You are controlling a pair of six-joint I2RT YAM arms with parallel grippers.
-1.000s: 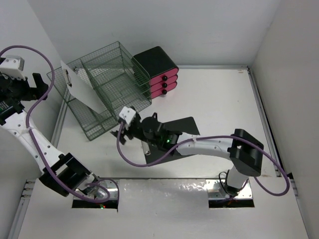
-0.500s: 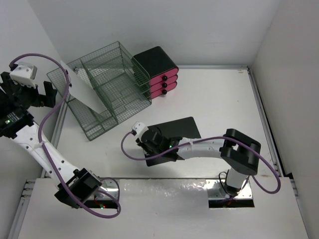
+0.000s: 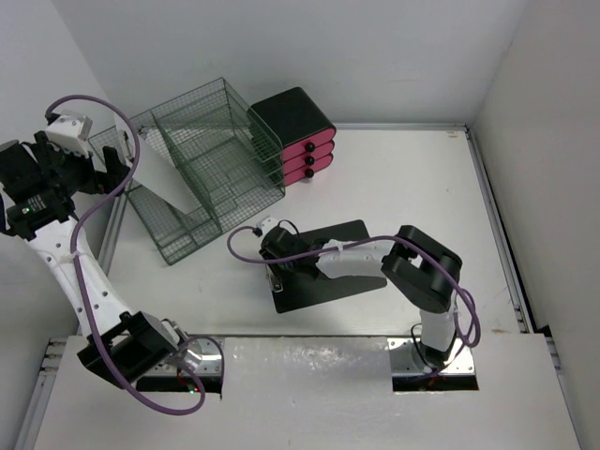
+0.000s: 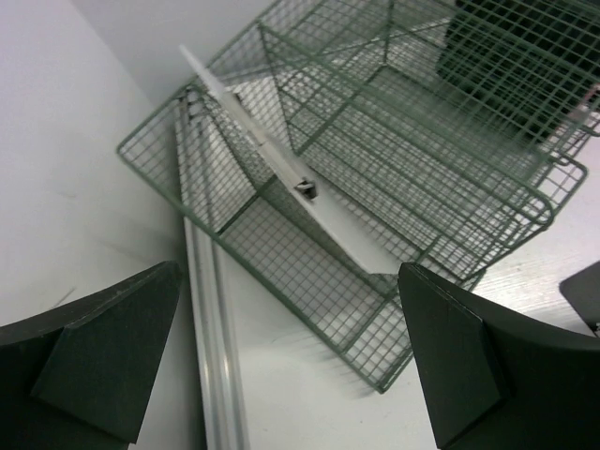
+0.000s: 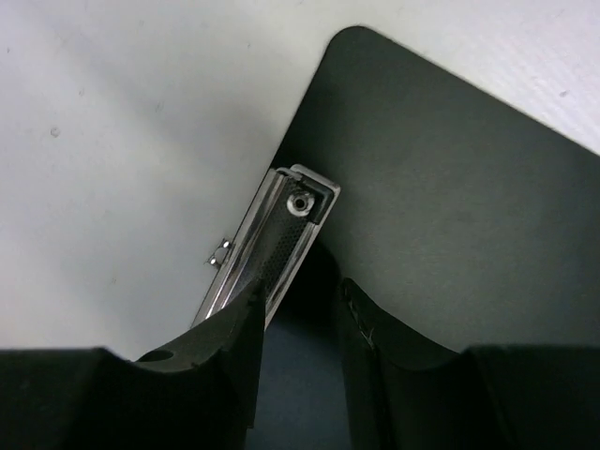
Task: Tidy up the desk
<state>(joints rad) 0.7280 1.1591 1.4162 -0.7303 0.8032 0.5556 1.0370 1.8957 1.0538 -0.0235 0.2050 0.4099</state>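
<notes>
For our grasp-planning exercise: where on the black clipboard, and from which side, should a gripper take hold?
Probably best to grip the metal clip at the clipboard's left end in the top view, coming down from above. The clipboard lies flat on the desk, so its edges offer no gap, while the metal clip stands raised and narrow.

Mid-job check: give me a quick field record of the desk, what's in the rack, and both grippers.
desk: white; bears rack, drawer box, black clipboard
rack: green wire, far left; white clipboard leans tilted inside
drawer box: black, pink drawers, beside rack
black clipboard: flat on desk, metal clip at its left edge
left gripper: open, empty, by rack's left end
right gripper: low over black clipboard beside clip, fingers narrow; grip unclear
</notes>
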